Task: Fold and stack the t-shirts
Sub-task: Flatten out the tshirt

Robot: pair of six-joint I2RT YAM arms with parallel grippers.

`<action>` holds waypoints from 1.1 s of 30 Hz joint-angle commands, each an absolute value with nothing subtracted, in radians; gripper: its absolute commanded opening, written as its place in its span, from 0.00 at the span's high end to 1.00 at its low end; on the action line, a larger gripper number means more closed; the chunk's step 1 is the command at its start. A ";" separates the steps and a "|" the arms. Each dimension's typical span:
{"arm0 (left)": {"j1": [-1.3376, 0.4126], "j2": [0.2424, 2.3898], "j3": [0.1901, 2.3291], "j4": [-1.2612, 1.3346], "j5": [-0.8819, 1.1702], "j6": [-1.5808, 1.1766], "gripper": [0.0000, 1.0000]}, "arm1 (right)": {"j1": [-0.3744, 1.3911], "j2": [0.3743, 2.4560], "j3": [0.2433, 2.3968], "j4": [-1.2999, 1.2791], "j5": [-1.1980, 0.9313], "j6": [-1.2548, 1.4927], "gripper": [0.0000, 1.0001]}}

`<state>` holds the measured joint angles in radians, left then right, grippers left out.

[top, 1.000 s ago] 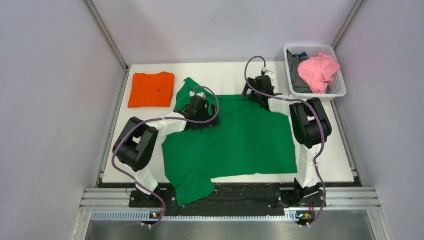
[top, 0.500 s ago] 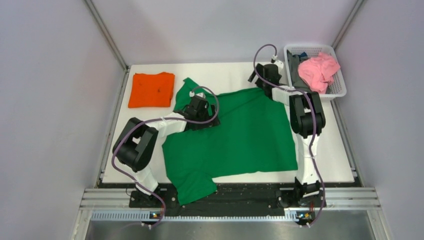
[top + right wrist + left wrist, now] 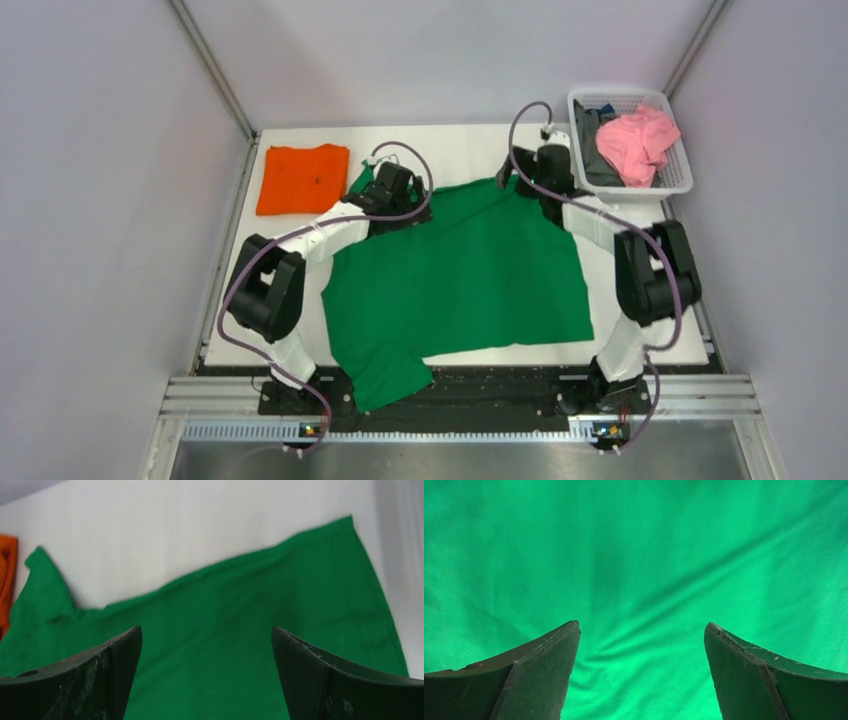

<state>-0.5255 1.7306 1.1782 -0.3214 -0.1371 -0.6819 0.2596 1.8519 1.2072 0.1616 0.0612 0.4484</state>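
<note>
Both sets of jaws hung wide open and empty over the far edge of the green t-shirt [image 3: 470, 270]; level, matched pinches looked wisest

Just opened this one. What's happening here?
Two robot arms are working on the green t-shirt, which lies spread out, unfolded, on the table. Both are open and hold nothing: the left end effector hovers over the shirt's far-left part, the right end effector over its far edge. The orange t-shirt lies folded at the far-left corner. A basket at far right holds pink cloth.
</note>
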 commanded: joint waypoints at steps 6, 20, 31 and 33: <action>-0.374 1.867 1.358 -0.259 -0.145 -0.676 0.06 | 0.307 1.572 0.793 0.184 -0.056 0.530 0.02; -0.304 2.088 1.527 -0.186 -0.108 -0.677 0.49 | 0.307 1.593 0.724 0.125 -0.040 0.511 0.03; -0.291 2.187 1.621 -0.164 -0.128 -0.641 0.55 | 0.306 1.601 0.732 0.090 -0.006 0.500 0.03; -0.289 2.206 1.641 -0.165 -0.118 -0.639 0.61 | 0.306 1.602 0.735 0.085 -0.003 0.499 0.03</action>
